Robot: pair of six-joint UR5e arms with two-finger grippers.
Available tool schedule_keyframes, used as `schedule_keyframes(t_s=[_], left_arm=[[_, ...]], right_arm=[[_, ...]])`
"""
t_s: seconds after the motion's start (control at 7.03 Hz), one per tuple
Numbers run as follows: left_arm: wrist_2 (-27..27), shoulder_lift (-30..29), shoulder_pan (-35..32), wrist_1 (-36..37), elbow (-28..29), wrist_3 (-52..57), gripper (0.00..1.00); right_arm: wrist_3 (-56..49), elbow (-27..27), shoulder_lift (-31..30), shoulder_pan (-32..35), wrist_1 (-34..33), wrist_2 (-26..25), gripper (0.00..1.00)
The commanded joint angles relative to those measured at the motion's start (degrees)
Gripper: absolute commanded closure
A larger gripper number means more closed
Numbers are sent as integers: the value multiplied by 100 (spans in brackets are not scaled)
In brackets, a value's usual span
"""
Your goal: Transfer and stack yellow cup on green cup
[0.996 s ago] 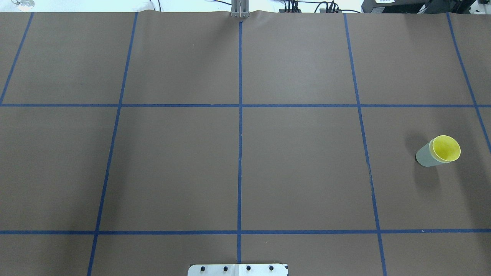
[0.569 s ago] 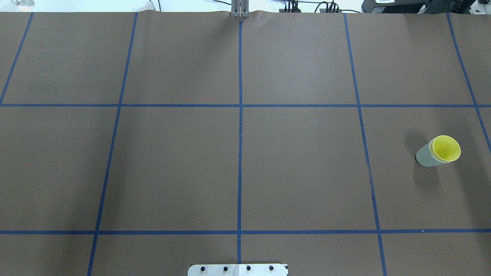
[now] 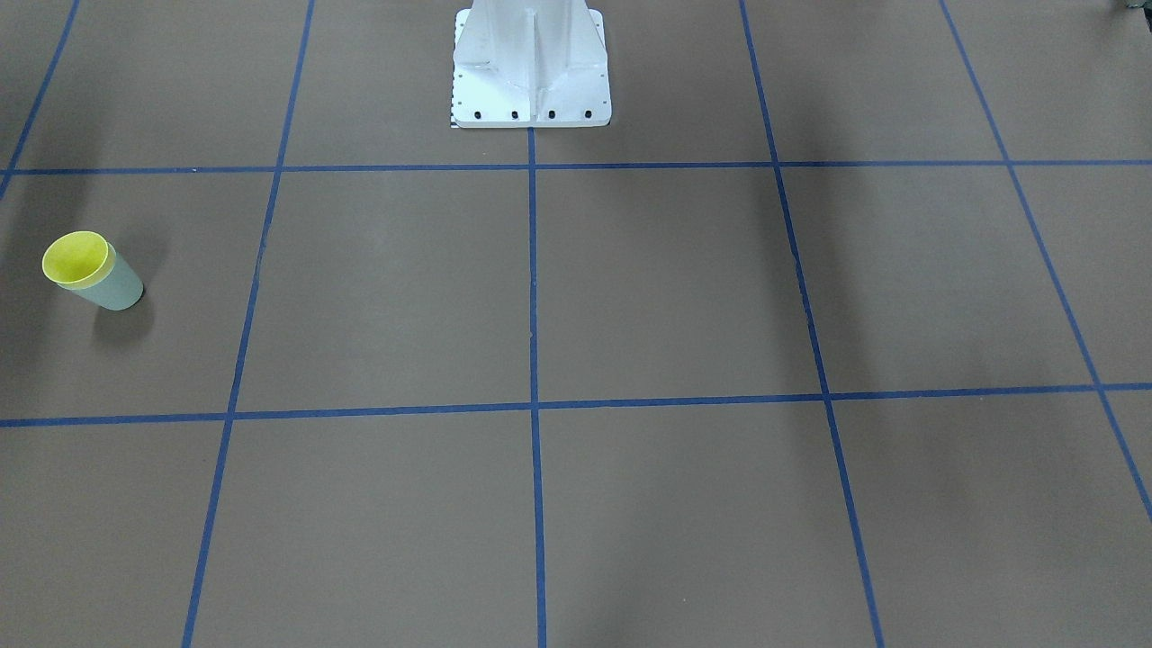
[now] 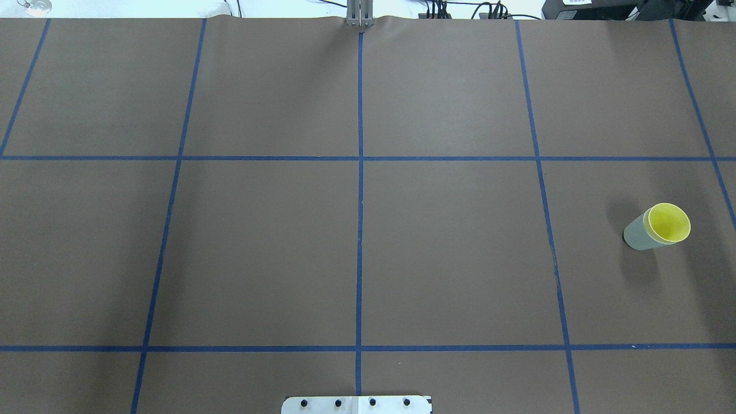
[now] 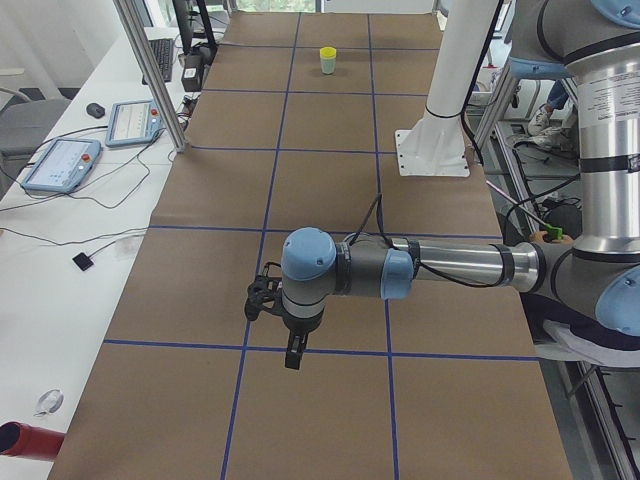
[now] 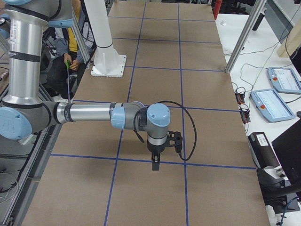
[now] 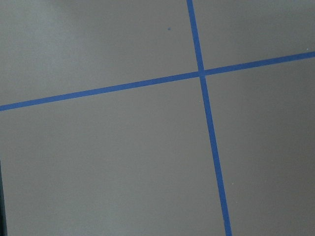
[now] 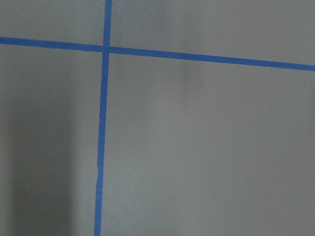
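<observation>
The yellow cup [image 4: 667, 223] sits inside the green cup [image 4: 636, 236] by the table's [image 4: 448, 253] right edge. The job seems done, so the left gripper [image 5: 292, 352] and right gripper [image 6: 155, 162] hang away; I cannot tell how wide they are.

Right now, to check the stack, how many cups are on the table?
2. The yellow cup sits nested inside the green cup, which stands far to the robot's right. No other cup shows, though one nested deeper would be hidden.

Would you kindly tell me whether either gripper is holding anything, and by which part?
Nothing: the yellow cup sits in the green cup, far from the left gripper and right gripper.
</observation>
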Motion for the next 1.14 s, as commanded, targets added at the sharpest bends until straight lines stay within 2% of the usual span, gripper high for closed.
schedule_keyframes(t_s=[0.0, 1.0], left_arm=[[18, 27, 0, 16, 14, -6, 0], [79, 62, 0, 25, 278, 3, 0]], right_arm=[[10, -32, -5, 0, -2, 305, 0], [19, -24, -32, 0, -2, 323, 0]])
